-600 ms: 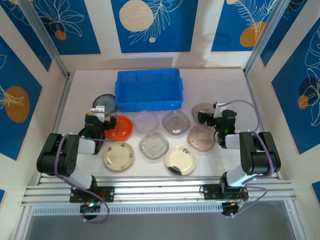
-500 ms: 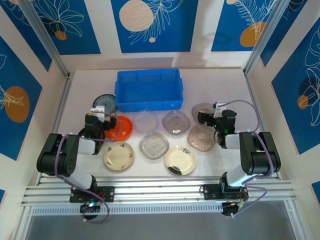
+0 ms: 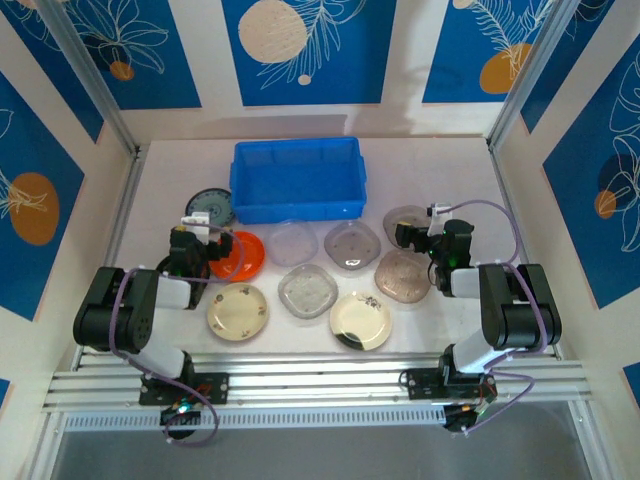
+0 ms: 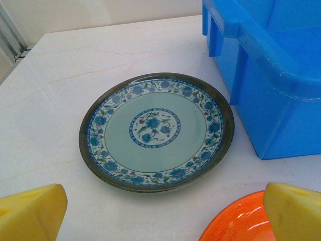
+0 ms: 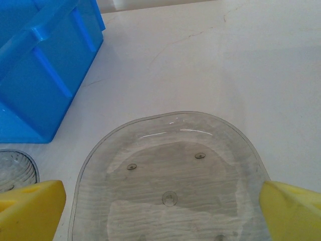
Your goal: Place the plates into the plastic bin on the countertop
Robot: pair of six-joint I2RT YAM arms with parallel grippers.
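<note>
Low over the counter (image 4: pixel 55 75), I am holding my left gripper (image 4: pixel 160 216) spread wide, its yellow fingers (image 4: pixel 30 213) pinching nothing. Between them the teal-grey patterned plate (image 4: pixel 156 131) is lying flat just ahead. The rim of the orange plate (image 4: pixel 235 223) is showing by the right finger, and the wall of the blue plastic bin (image 4: pixel 271 95) is rising just beside the patterned plate on the right. My right gripper (image 5: pixel 160 211) is likewise standing wide apart and gripping nothing, with a clear translucent plate (image 5: pixel 170 175) resting on the counter between and ahead of its fingers; whether they are touching its rim I cannot tell. A corner of the bin is sitting off to the left there, and the edge of a ribbed clear plate (image 5: pixel 15 170) is peeking in at the lower left. From above, the bin is sitting at the back middle of the counter. Plates are lying flat in front of it and outside it: two pale clear plates (image 3: pixel 293 243) (image 3: pixel 308 290), three smoky plates (image 3: pixel 352 244) (image 3: pixel 404 275), and two cream floral plates (image 3: pixel 237 311) (image 3: pixel 360 320) nearest my arm bases.
</note>
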